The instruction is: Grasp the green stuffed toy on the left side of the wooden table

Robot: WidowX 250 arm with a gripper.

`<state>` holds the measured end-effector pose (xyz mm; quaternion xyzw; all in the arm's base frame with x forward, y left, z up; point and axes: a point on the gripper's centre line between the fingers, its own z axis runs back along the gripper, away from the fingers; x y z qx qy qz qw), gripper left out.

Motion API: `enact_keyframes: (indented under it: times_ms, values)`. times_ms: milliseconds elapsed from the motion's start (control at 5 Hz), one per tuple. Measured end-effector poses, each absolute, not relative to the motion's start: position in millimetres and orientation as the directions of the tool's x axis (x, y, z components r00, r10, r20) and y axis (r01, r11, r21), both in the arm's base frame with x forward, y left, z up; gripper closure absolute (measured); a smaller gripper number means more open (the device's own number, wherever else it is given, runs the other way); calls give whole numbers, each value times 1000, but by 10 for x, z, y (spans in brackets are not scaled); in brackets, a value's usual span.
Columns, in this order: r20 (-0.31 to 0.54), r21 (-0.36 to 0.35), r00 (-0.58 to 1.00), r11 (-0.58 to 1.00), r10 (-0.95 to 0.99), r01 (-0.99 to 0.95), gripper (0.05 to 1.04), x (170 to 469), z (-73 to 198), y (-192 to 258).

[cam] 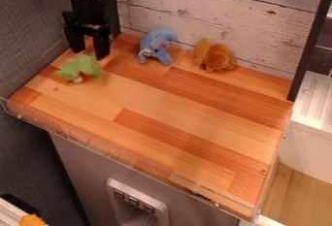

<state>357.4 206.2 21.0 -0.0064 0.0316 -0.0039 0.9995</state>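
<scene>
At the upper left, my black gripper (90, 48) hangs down over the back left corner of the wooden surface, its two fingers apart with nothing between them. Just in front of and below it lies a green plush toy (80, 68). Right of the gripper, near the back wall, sits a blue plush toy (156, 46). Farther right along the same wall is an orange-brown plush toy (214, 56).
The wooden surface (175, 118) has a clear low lip (117, 150) along its front. A whitewashed plank wall (220, 14) stands behind, with a dark post (310, 40) at the right. Grey wall lies to the left.
</scene>
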Motion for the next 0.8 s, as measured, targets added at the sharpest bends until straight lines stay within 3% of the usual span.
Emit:
enact_keyframes:
  times_ms: [400, 800]
  values:
    - [-35, 8, 999, 1000, 26, -26, 143, 3617, 106, 2049]
    - [-46, 12, 999, 1000, 4, -4, 742, 3634, 97, 1993]
